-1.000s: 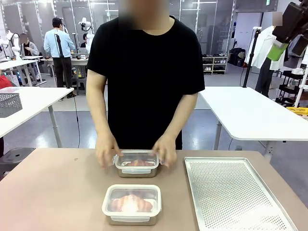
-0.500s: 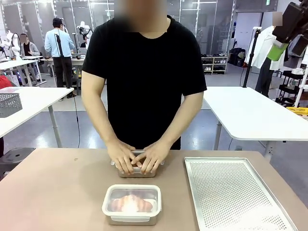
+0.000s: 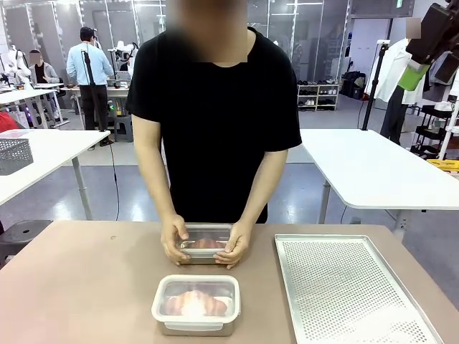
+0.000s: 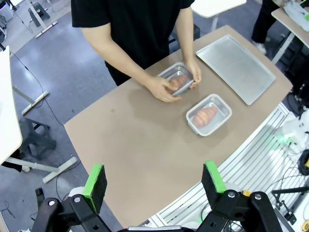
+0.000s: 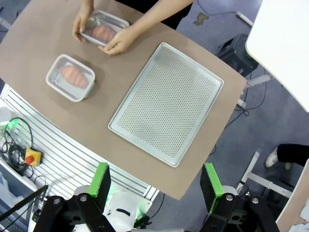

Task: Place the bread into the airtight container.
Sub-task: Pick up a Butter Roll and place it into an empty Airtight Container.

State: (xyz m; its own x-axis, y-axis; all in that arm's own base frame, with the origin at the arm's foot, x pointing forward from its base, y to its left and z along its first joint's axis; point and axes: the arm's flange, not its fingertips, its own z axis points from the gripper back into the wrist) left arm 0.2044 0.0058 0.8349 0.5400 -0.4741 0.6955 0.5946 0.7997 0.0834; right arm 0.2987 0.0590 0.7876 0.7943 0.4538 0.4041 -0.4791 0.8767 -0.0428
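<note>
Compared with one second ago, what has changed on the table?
The person's hands went from the far container's sides to pressing on its lid, then back to gripping its sides. The near container and tray stayed put.

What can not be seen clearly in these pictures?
- Front view: the person's hands cover both ends of the far clear-lidded metal container, so whether its lid is latched is hidden.
- Front view: the perforated metal baking tray is cut off by the bottom edge.
</note>
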